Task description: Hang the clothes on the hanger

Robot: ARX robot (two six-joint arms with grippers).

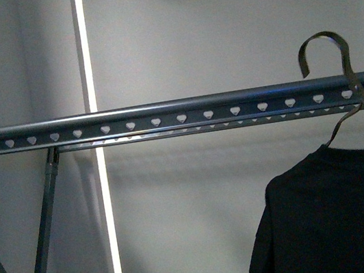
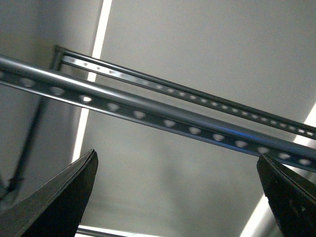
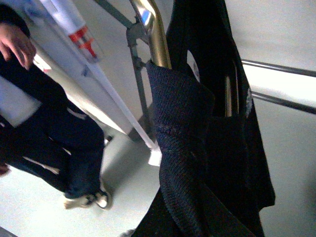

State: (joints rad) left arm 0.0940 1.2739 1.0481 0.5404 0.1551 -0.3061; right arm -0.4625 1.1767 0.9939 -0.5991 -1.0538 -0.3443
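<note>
The rail (image 1: 165, 115) runs dead level, left to right across the front view. The black T-shirt (image 1: 340, 215) hangs lower right on a wire coat hanger (image 1: 334, 50) (hook pokes above the rail). The left tool (image 2: 176, 157) is spread wide and empty. Can't tell what the right tool is doing.

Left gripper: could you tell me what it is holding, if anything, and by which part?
Nothing: the left gripper is open, with only air between its fingers; the rail lies beyond, untouched.
</note>
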